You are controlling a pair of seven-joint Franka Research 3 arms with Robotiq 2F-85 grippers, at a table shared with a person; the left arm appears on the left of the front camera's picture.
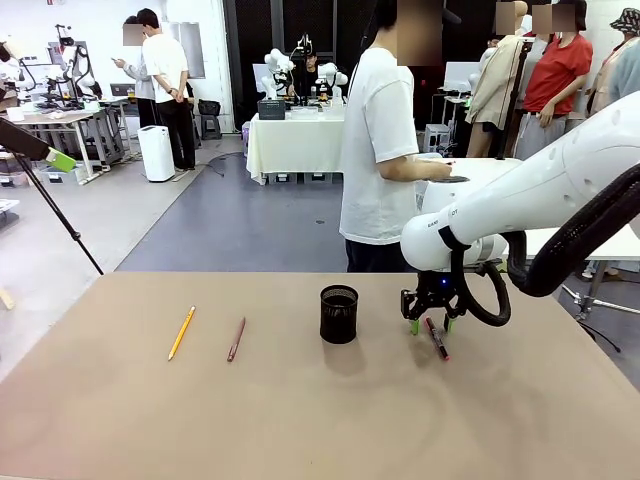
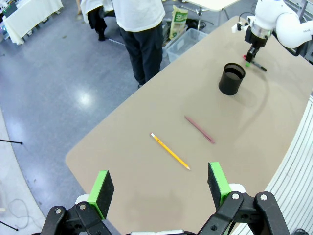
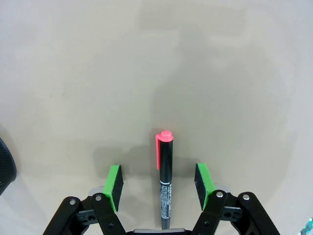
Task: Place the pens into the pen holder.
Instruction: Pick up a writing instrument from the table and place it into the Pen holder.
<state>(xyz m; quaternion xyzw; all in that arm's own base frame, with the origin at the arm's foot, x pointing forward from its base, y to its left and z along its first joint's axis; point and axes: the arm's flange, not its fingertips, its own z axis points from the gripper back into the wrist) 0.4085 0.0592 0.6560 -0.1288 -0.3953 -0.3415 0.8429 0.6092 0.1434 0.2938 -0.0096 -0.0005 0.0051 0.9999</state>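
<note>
Right tool [image 1: 430, 328] released astride a pink-capped pen [image 3: 165, 171], pen holder [image 1: 339, 314] just beside; left tool [image 2: 160, 188] released, high off the table's left edge.

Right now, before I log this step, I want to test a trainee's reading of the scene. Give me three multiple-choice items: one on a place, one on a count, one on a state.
1. Where is the pink-capped black pen?
A) inside the pen holder
B) flat on the table, right of the holder
C) at the table's left edge

2. How many pens lie left of the holder?
A) none
B) two
C) four

3. The robot's right hand is:
A) shut on the pen
B) open, with its pads either side of the pen
C) open above the holder

Answers:
1 B: the front view shows it lying flat to the right of the holder.
2 B: the yellow pencil and the red-brown pen lie there.
3 B: the right wrist view shows a gap between each green pad and the pen.
</note>
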